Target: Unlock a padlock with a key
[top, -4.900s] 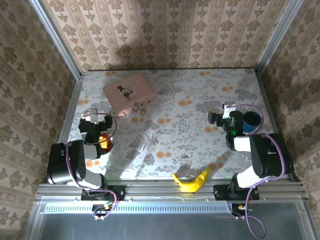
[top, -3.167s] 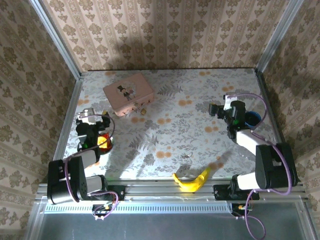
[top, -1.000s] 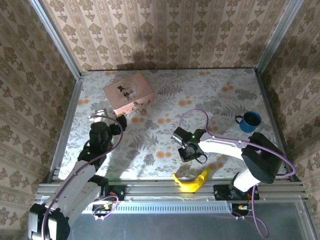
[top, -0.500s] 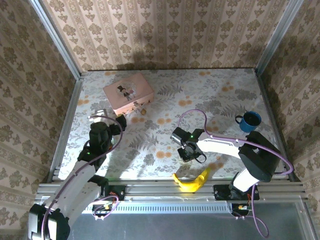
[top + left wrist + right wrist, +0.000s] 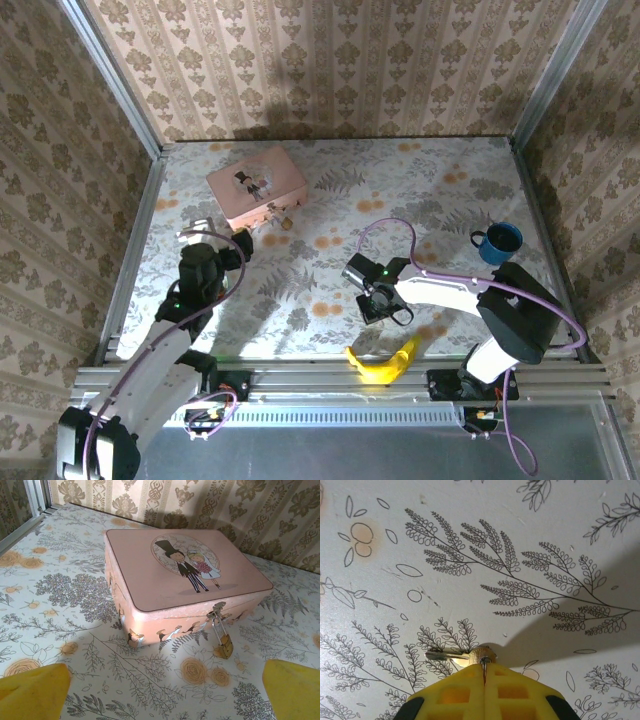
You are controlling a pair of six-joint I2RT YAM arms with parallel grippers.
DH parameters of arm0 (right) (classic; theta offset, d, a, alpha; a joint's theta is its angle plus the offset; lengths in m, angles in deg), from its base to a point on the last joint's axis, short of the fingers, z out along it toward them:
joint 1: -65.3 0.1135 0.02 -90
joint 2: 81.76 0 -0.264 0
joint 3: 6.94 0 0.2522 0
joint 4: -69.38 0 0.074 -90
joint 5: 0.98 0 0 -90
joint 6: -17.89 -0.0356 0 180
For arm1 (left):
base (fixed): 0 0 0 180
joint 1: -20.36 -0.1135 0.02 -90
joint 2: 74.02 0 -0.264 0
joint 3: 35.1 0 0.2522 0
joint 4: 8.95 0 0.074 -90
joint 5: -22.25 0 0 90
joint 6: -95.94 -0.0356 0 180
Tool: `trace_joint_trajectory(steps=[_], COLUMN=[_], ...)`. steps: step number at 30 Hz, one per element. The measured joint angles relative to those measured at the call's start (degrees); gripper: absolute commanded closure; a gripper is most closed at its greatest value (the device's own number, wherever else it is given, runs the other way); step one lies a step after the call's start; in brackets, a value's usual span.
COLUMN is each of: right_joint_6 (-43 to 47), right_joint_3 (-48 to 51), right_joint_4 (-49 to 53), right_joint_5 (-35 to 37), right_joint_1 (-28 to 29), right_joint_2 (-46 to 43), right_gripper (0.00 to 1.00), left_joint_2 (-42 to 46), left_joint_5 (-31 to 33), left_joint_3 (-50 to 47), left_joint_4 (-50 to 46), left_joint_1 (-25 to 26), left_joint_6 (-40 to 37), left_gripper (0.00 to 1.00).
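The small brass padlock hangs by its thin shackle from the clasp of the pink tin, resting on the table in front of the tin. From above, the padlock lies at the near right corner of the tin. My left gripper is open, a short way in front of the tin and padlock, with its yellow fingertips spread wide. The silver key lies flat on the table with its blade pointing left. My right gripper is shut on the key's head, mid-table.
A yellow banana lies at the near edge, just below my right gripper. A blue mug stands at the right side. Wallpapered walls enclose the flowered table on three sides.
My right gripper's fingers have come together on the key's head, after moving across and down. The left arm has moved higher, open, facing the tin.
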Motion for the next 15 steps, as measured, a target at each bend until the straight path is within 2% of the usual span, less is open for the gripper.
trace_joint_trajectory(steps=[8, 15], right_joint_6=[-0.2, -0.3], right_joint_3=[1.1, 1.8], right_joint_4=[-0.2, -2.2], right_joint_5=[0.3, 0.4], right_joint_1=[-0.1, -1.0], right_joint_2=[-2.4, -9.9], right_gripper=[1.00, 1.00], left_joint_2=[-1.4, -1.6], left_joint_5=[-2.6, -6.8], left_joint_3=[3.4, 6.2], left_joint_4=[-2.9, -4.0], left_joint_1=[0.0, 0.0], left_joint_6=[0.9, 0.9], left_gripper=[0.00, 0.00])
